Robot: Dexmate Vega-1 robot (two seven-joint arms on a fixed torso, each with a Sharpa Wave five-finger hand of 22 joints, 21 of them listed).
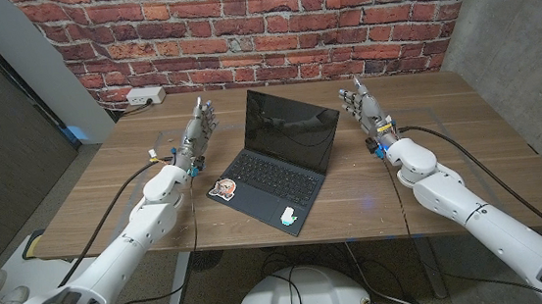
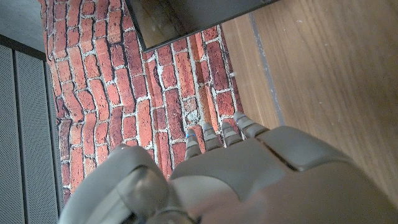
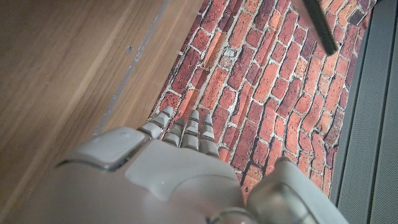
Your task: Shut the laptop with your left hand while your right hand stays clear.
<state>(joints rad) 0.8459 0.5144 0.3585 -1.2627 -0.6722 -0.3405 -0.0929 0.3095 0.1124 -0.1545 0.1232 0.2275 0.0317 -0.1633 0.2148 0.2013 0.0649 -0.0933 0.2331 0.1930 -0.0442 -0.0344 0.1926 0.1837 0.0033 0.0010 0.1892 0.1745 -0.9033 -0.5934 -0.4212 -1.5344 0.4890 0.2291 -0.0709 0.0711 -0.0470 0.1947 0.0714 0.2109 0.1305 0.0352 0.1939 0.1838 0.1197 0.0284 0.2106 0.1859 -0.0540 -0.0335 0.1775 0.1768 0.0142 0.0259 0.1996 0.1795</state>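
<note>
A dark laptop [image 1: 274,168] stands open on the wooden table [image 1: 118,200], its black screen [image 1: 291,126] upright and facing me, with stickers on its palm rest. My left hand [image 1: 198,131] is to the left of the laptop, fingers extended toward the brick wall, holding nothing and apart from the lid. My right hand [image 1: 365,109] is to the right of the screen, fingers also extended and empty. The left wrist view shows my left hand [image 2: 236,177] with a corner of the laptop screen [image 2: 180,18] beyond its fingertips. In the right wrist view my right hand [image 3: 168,174] points at the wall, the laptop's edge [image 3: 317,25] off to one side.
A red brick wall [image 1: 260,25] runs behind the table. A white power strip [image 1: 145,96] lies at the table's back left corner. Cables run along both arms. A grey concrete wall [image 1: 525,21] stands on the right.
</note>
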